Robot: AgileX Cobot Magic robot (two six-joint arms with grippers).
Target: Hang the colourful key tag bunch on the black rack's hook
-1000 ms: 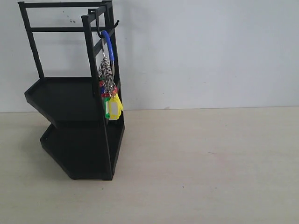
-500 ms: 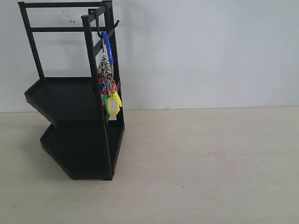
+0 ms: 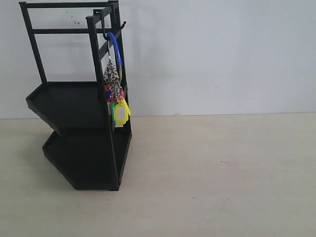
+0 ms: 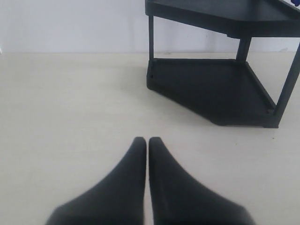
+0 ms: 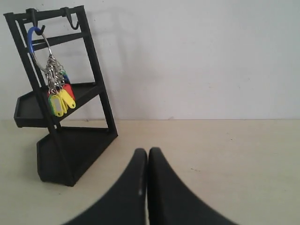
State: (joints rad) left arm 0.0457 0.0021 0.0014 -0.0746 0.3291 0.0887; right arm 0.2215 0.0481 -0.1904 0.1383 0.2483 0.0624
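The colourful key tag bunch [image 3: 116,94] hangs by its blue loop [image 3: 115,47] from the hook [image 3: 107,34] on the top rail of the black rack [image 3: 74,106]. In the right wrist view the colourful key tag bunch [image 5: 58,91] dangles from the hook [image 5: 35,23] of the black rack [image 5: 70,150], far from my right gripper [image 5: 147,152], which is shut and holds nothing. My left gripper [image 4: 147,140] is shut too, low over the table, with the black rack [image 4: 215,89] well beyond it. Neither gripper shows in the exterior view.
A second hook [image 5: 71,19] on the rack's top rail carries nothing. A white wall [image 3: 222,54] rises behind the pale wooden table [image 3: 217,173].
The bunch sways slightly on the hook, its yellow tags shifting a little left and back right. My right gripper has moved lower; nothing else has moved.
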